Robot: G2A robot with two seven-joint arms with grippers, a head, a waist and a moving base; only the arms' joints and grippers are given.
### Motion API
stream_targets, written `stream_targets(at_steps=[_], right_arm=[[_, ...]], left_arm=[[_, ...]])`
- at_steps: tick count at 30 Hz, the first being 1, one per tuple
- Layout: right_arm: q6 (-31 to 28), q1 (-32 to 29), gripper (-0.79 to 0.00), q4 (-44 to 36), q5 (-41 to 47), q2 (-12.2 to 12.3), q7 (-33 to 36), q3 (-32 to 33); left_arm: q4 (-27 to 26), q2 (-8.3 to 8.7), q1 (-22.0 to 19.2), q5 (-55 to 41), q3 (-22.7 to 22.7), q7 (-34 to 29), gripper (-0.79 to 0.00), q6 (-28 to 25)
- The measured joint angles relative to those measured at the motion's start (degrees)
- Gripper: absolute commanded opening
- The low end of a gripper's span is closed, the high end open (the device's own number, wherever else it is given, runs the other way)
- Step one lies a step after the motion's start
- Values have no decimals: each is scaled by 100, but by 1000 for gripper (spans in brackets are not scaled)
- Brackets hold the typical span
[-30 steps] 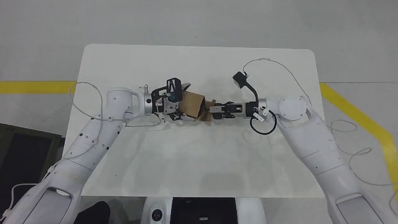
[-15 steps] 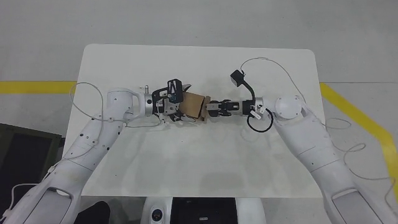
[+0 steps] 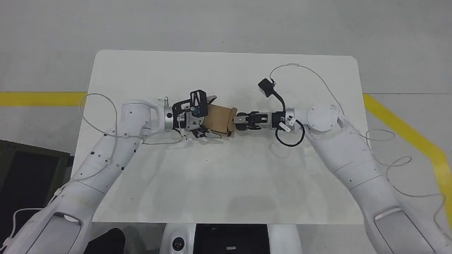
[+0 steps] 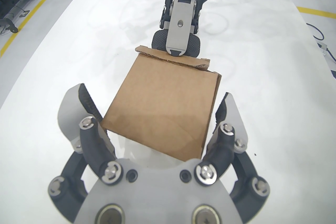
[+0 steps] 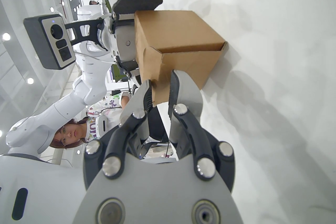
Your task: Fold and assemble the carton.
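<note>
Brown carton (image 3: 220, 118) is being clamped at its left end by the left hand (image 3: 200, 118), whose fingers are spread wide with a pad on each side wall. It is being held at mid-tabletop (image 3: 233, 190) between both hands. At its right end, a flap is being pressed by the right hand (image 5: 161, 83), fingers nearly closed.

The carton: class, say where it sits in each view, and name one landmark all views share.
Top view: carton at centre, between left pincer and right pincer.
Left wrist view: carton between the left pincer's fingers, the right pincer at its far flap.
Right wrist view: carton just beyond the right pincer, which presses a flap.
Shared landmark: the right pincer on the carton's flap.
</note>
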Motion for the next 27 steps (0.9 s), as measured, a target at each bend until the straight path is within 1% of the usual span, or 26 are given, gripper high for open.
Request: stream_targets(at_steps=[5, 11, 15, 22, 27], right_arm=[[54, -16, -680, -72, -77, 13, -9, 36], [77, -92, -646, -203, -148, 60, -29, 163], [122, -127, -659, -291, -196, 77, -25, 199], [245, -74, -653, -328, -345, 70, 20, 150], [378, -42, -668, -341, -446, 72, 59, 132]], left_arm=[[5, 1, -2, 0, 1, -5, 0, -8], [26, 0, -5, 1, -1, -9, 0, 0], [29, 0, -7, 10, 5, -5, 0, -6], [10, -1, -3, 31, 13, 9, 0, 0], [16, 0, -1, 32, 10, 18, 0, 4]])
